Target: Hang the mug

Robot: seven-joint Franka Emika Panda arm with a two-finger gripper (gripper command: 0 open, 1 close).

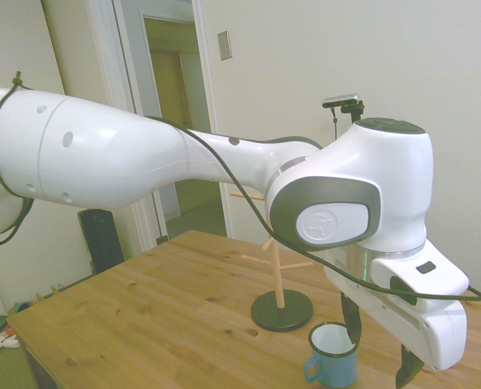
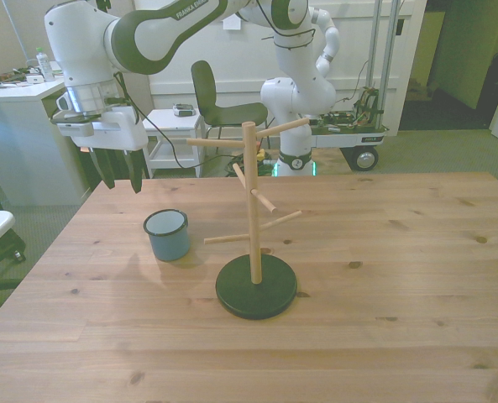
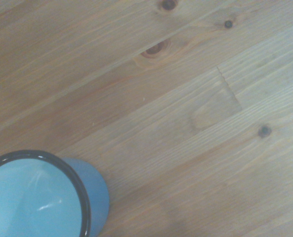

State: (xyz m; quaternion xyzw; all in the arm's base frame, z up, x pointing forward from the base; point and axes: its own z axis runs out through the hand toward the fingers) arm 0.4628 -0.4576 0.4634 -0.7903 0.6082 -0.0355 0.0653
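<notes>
The light-blue mug (image 2: 166, 234) stands upright on the wooden table, toward the front view's left of the rack. In the side view the mug (image 1: 332, 356) shows its blue loop handle on its left side. The wrist view catches the mug's dark rim and blue wall (image 3: 42, 197). A wooden peg rack (image 2: 254, 210) on a black round base rises mid-table, also seen as the rack (image 1: 279, 275) in the side view. My gripper (image 2: 120, 178) hangs open and empty above the table, behind the mug and slightly to the front view's left of it. In the side view the gripper (image 1: 380, 350) hangs just right of the mug.
The table (image 2: 383, 277) stretches wide to the front view's right of the rack. Behind it stand a dark chair (image 2: 211, 96), a white desk (image 2: 13, 126) and a wheeled cart (image 2: 349, 134). The table's left edge (image 2: 60, 243) lies close to the mug.
</notes>
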